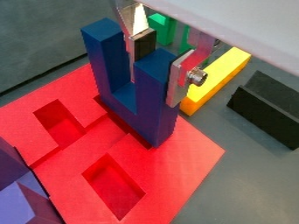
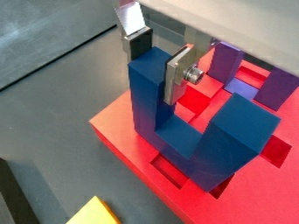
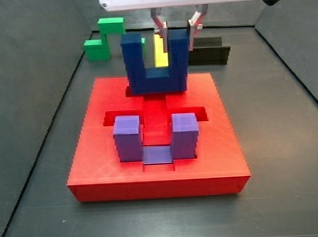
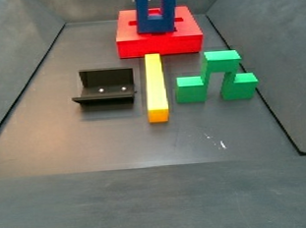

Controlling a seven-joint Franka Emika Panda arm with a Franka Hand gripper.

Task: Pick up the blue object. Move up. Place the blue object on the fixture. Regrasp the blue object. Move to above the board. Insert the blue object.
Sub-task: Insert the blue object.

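The navy U-shaped blue object [image 1: 131, 96] stands prongs up at the far end of the red board [image 1: 176, 179], its base over a recess, as a wrist view [image 2: 158, 114] and both side views [image 3: 156, 79] [image 4: 156, 15] show. My gripper [image 1: 162, 59] straddles one prong near its top, and the silver fingers [image 2: 179, 74] press its two sides. In a side view my gripper [image 3: 178, 31] is over the right prong. The black fixture [image 4: 108, 90] sits empty on the floor, away from the board [image 4: 177, 40].
A purple U-shaped block [image 3: 156, 136] stands in the board's near recess [image 2: 251, 74]. A yellow bar [image 4: 154, 86] lies between the fixture and the green stepped block [image 4: 217, 77]. Other recesses in the board [image 1: 111, 184] are open. Grey walls ring the floor.
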